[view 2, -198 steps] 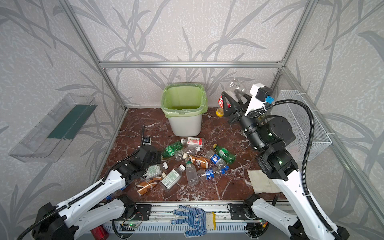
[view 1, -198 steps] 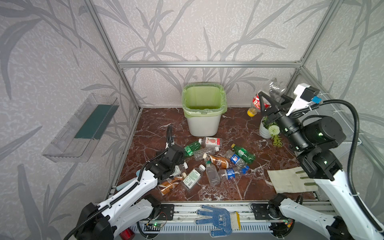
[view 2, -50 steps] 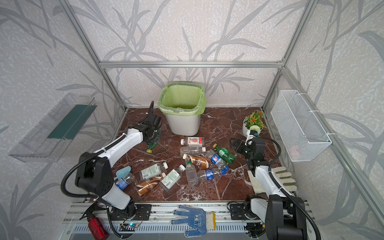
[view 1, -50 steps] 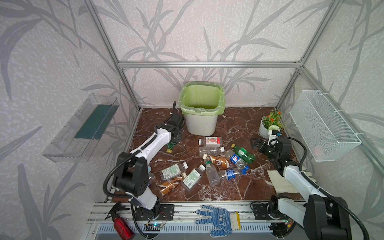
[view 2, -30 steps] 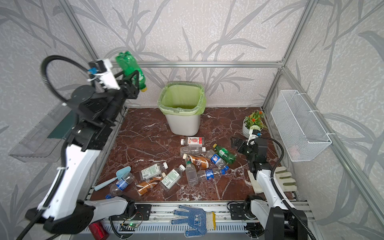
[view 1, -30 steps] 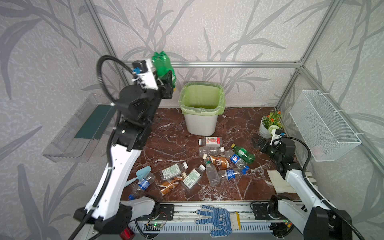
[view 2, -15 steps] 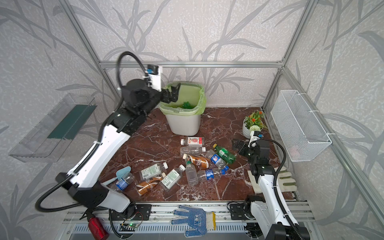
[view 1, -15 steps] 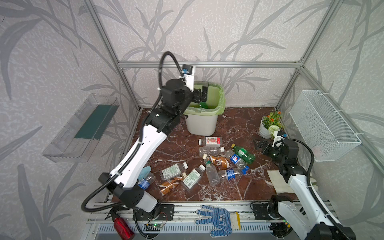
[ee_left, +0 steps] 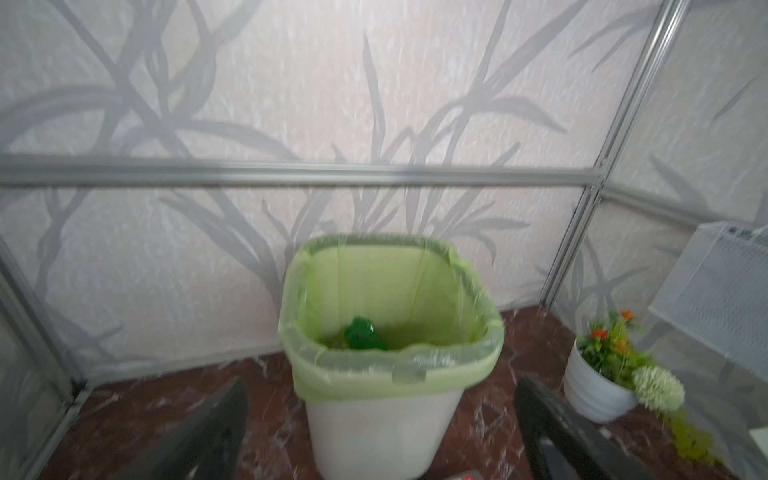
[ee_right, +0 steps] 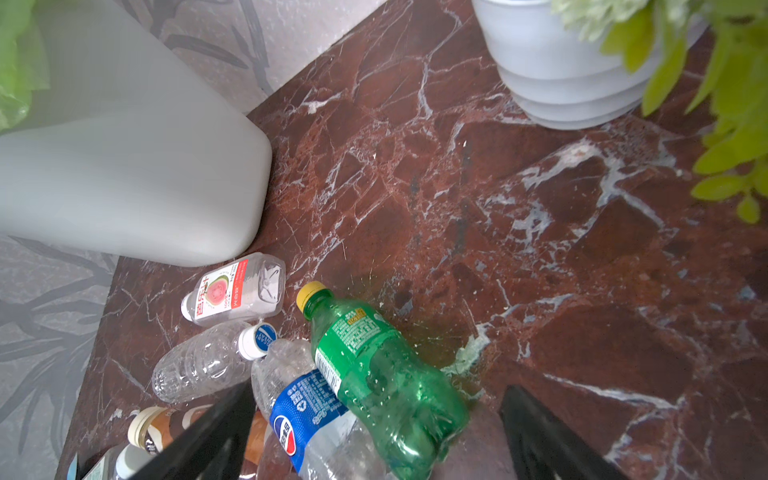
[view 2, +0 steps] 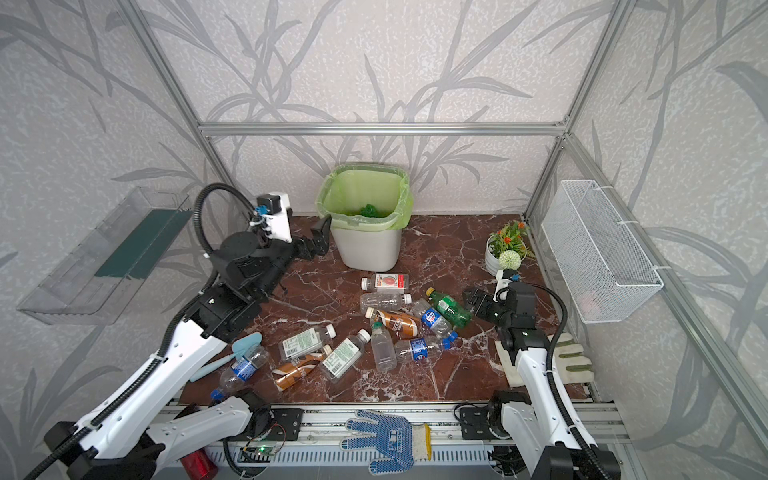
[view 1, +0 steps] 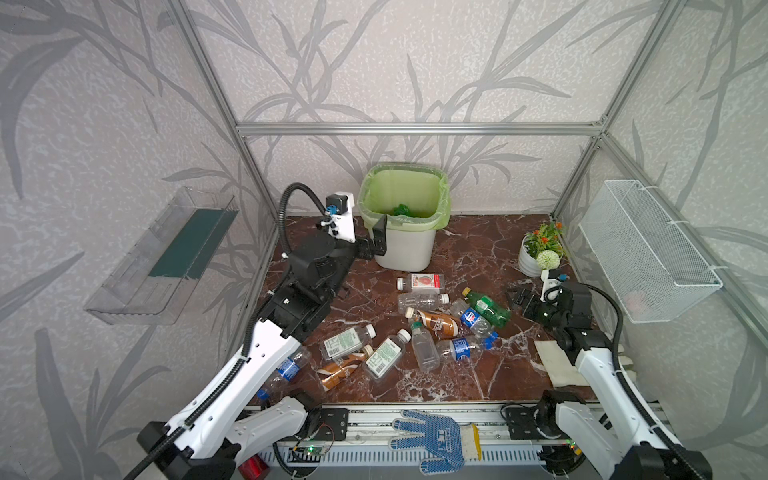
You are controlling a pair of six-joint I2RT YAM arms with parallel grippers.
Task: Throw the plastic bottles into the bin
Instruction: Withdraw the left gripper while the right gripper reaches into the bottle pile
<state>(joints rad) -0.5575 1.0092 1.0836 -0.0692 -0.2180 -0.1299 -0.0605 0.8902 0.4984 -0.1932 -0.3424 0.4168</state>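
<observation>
A: What is held in the bin [view 1: 405,254]?

B: One crumpled green bottle [view 1: 401,209] is seen at the bottom of its light green bag [ee_left: 374,376]. Nothing else can be made out inside. The bin is stood at the far wall, near the middle.

A: How many plastic bottles are counted on the floor?

B: Eleven, all laid on their sides near of the bin. One yellow-capped green bottle [view 1: 487,306], one guava-label bottle [view 1: 420,281], three blue-label bottles [view 1: 470,319], two bare clear bottles [view 1: 422,299], two brown bottles [view 1: 436,322] and two white-label bottles [view 1: 347,343] are counted.

A: Which way is the yellow-capped green bottle pointed?

B: Its long axis is run from near right to far left, with the cap turned toward the bin.

A: And the grippers?

B: The jaws of the right gripper [view 1: 518,297] are spread wide above and to the right of that bottle's base end, and nothing is gripped. The left gripper [view 1: 372,243] is held just left of the bin, its jaws fully parted and empty.

A: Other containers?

B: Flowers are held in a white pot [view 1: 528,259] at the far right. A dark green sheet [view 1: 187,245] is laid in the clear tray [view 1: 137,286] on the left wall. What is in the wire basket [view 1: 648,257] on the right wall cannot be told.
</observation>
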